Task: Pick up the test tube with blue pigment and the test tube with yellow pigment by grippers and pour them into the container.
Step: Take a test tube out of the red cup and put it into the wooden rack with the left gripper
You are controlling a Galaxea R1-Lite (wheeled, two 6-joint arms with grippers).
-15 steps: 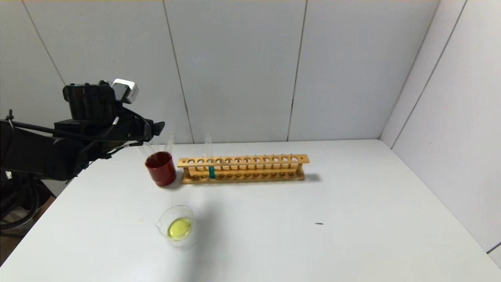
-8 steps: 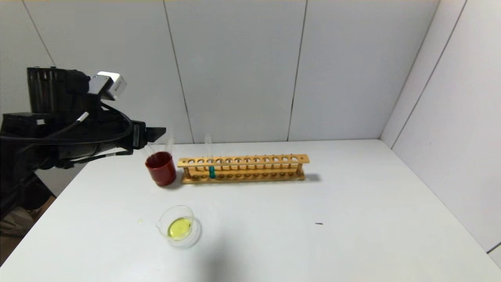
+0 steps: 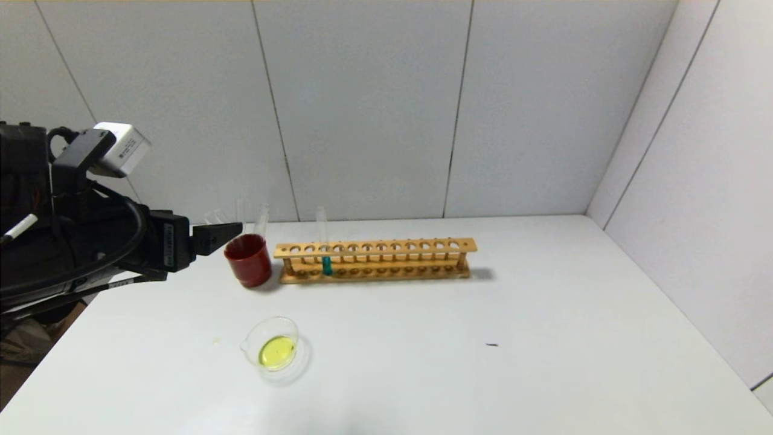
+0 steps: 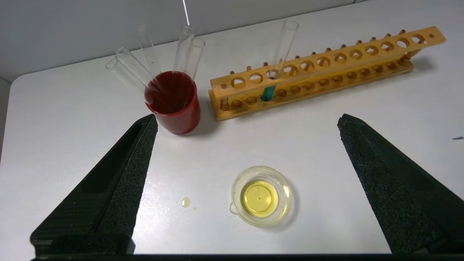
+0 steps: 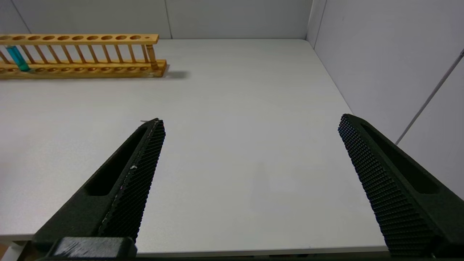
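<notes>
Blue-pigment test tube (image 4: 281,54) (thin, slippery, breakable glass) warrants an upper-stem grasp; left gripper (image 4: 246,123) and right gripper (image 5: 250,125) gape wide, empty.

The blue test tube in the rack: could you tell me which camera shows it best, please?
The left wrist view: the test tube with blue pigment shows whole, mouth to liquid. The head view shows it smaller; the right wrist view catches only its blue end.
</notes>
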